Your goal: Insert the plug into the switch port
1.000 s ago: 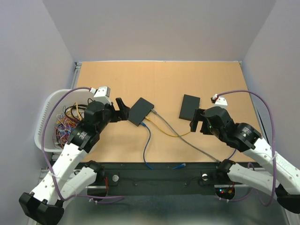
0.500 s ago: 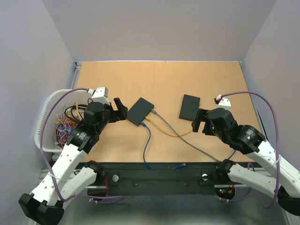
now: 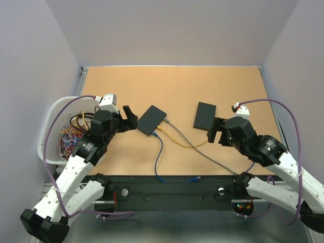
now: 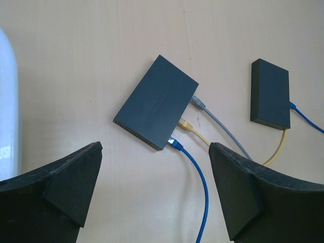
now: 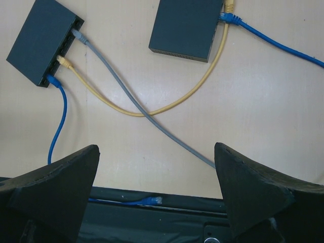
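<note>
Nearest, the blue plug (image 3: 194, 179) lies loose on the dark rail (image 3: 152, 188), well short of the switch (image 3: 152, 120). Both jaws gape wide, empty — my left gripper (image 3: 131, 118) just left of the switch, my right gripper (image 3: 213, 130) well right.

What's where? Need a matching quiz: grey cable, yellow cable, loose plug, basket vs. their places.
1 grey cable
2 yellow cable
3 loose plug
4 basket

a joins left switch to right switch
b on the dark strip at the near edge
c beside the table, on its left
d runs from left switch toward the near right

Pairs: 1-d, 2-a, 3-b, 4-c
</note>
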Available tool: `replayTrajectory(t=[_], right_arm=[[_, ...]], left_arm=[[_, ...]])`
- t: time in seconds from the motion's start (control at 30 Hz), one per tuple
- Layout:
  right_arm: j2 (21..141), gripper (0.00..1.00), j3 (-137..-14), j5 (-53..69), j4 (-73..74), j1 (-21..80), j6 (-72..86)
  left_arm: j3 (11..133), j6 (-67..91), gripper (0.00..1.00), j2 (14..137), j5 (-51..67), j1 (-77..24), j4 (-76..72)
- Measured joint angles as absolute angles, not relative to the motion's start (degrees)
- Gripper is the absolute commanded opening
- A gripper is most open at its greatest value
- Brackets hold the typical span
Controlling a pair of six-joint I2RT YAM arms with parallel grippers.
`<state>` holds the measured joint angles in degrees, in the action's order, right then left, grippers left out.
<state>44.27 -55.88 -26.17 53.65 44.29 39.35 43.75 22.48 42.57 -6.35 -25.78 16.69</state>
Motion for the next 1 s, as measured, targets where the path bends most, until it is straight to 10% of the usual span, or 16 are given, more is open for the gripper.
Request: replayTrajectory(t=[0.47, 1.0], right_arm=[[44.38, 1.0, -55.88, -26.15, 53.63, 44.29, 39.44], [44.62, 1.0, -55.88, -25.32, 53.52, 44.29, 38.81]], left_arm=[[40.64, 23.07, 0.99, 40.07, -11.6, -25.78, 12.84], [8.01, 14.39, 0.99, 30.89, -31.05, -25.89, -34.85]])
